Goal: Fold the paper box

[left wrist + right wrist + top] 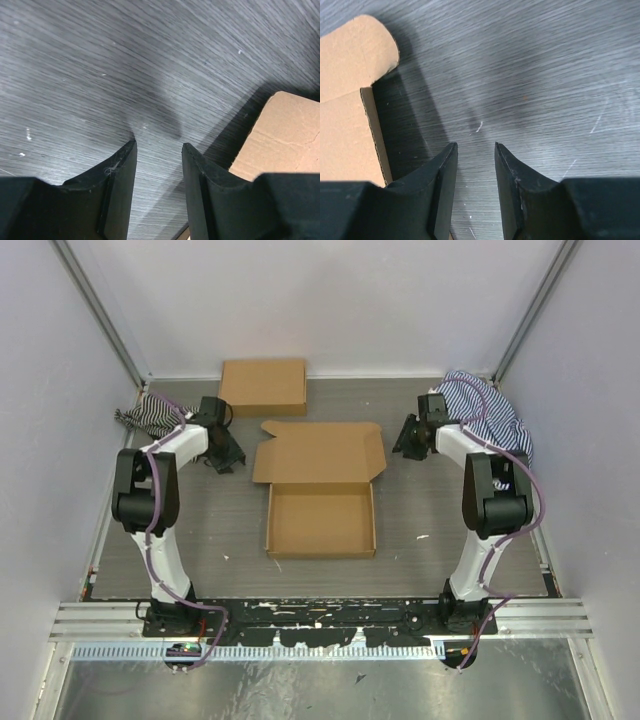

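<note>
paper box sits between your 2 claws: tray near, open lid pointing far, long axis near-far. left claw and right claw both parted, gripping nothing, flanking lid. 2nd cardboard box beyond left claw. striped cloth outboard of left claw, striped shirt behind right claw.

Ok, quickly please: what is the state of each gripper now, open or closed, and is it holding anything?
Left gripper: open, holding nothing.
Right gripper: open, holding nothing.
</note>
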### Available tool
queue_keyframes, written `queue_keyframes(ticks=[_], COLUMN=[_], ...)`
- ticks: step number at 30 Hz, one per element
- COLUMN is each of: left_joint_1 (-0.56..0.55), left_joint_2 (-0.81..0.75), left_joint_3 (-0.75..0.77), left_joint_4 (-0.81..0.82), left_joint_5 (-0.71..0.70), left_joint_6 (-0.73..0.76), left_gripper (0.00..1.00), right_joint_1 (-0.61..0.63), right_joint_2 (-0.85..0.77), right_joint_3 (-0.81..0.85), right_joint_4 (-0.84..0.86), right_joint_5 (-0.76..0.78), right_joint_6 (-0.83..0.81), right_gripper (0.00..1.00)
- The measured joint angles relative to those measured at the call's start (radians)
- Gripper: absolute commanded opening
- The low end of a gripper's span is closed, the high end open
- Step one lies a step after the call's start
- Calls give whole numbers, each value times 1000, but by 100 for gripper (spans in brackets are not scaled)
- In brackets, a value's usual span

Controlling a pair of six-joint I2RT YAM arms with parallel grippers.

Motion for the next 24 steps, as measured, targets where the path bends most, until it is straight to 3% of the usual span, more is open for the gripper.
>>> queue_keyframes(ticks=[15, 24], left_joint_1=[-69, -69], left_joint_2=[37, -80], left_joint_3=[40, -25], left_joint_4=[46, 43], left_joint_5=[55, 80], left_joint_6=[-8, -47], left_gripper=[45, 46], right_joint_1=[53, 63], right_joint_2=[36, 36], right_joint_3=[1, 1], right_joint_4=[0, 0], right_joint_5=[-51, -51], right_joint_6=[-29, -40], right_gripper=[40, 40])
